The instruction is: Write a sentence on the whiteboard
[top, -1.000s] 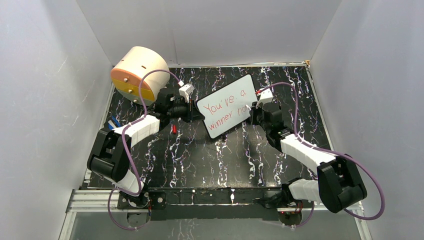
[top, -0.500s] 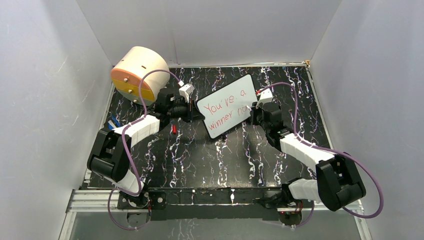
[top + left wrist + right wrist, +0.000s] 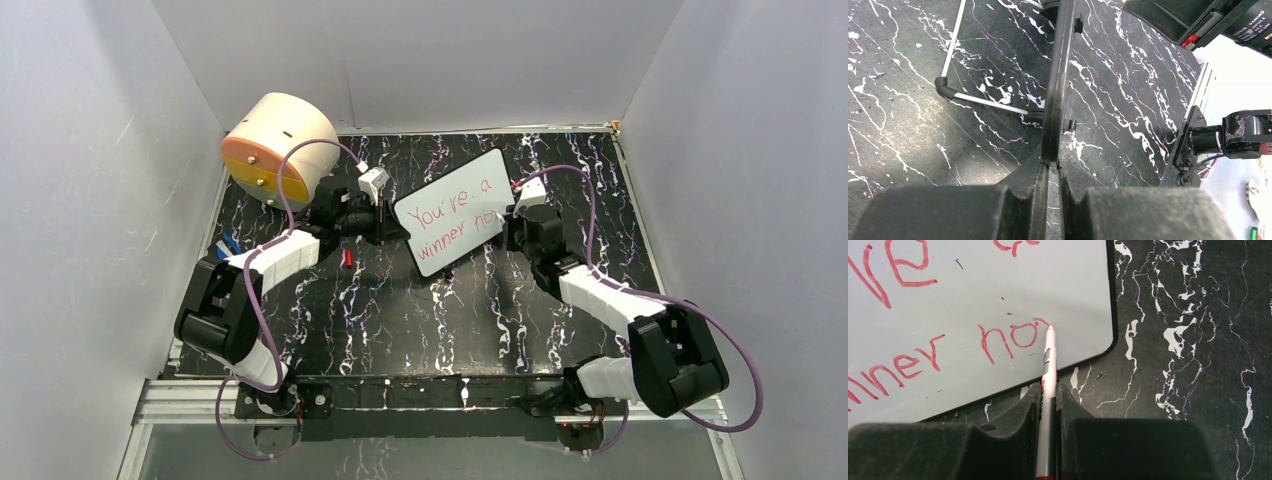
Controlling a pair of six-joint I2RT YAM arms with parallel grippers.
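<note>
The whiteboard [image 3: 455,210] stands tilted on the black marbled table, white with a dark rim. Red lettering [image 3: 452,215] on it reads "You're a" over "winner no". My left gripper [image 3: 388,224] is shut on the board's left edge, which shows edge-on in the left wrist view [image 3: 1057,95]. My right gripper [image 3: 508,222] is shut on a white marker [image 3: 1047,390]. The marker's red tip touches the board [image 3: 998,285] just right of the "o" in "no" [image 3: 1008,339].
A beige drum with an orange-yellow face [image 3: 275,145] lies at the back left. A small red cap [image 3: 347,259] lies on the table by the left arm, and a blue item [image 3: 229,244] near the left wall. White walls enclose the table [image 3: 420,310].
The right gripper has shifted very slightly along the second line of writing. The left arm and the board have not moved.
</note>
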